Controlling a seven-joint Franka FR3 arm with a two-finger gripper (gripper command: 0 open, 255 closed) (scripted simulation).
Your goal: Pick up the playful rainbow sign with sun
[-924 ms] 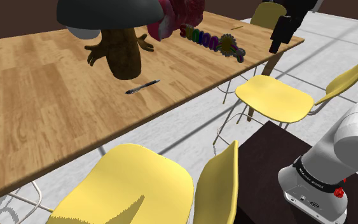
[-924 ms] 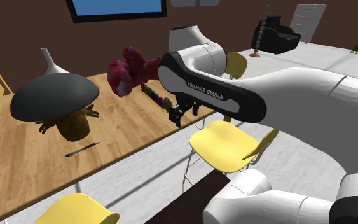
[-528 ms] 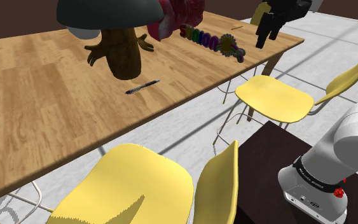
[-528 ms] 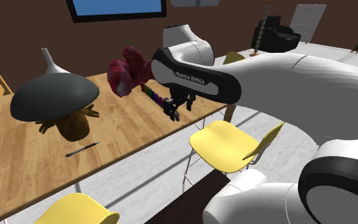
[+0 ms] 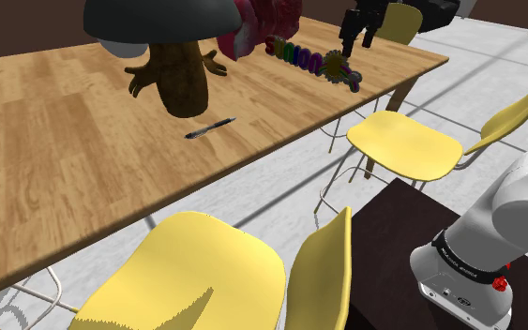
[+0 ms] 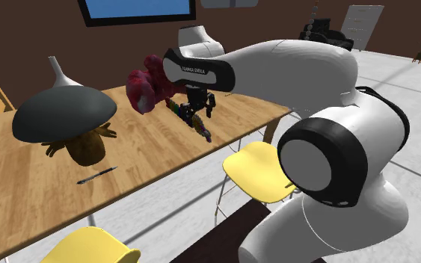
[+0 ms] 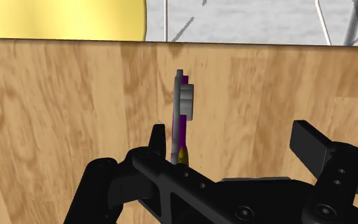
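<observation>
Gripper [image 5: 357,33] swung in over the table [image 5: 83,141], now above the sign [image 5: 313,64], fingers [image 7: 314,143] apart. Still the approach, I'd say: needs centring, then lowering.

Shoulder view, top edge: dark cap [image 5: 149,19] and pink object [image 5: 264,19] are cut off. Upper centre: lettering on the rainbow sign [image 5: 313,64] is only partly readable at this angle. Second exterior view, centre: the gripper [image 6: 200,112] hides part of the sign.

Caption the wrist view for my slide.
Open black jaws poised over the edge-on rainbow sign on the wooden table, with a yellow chair beyond the table's edge.
</observation>
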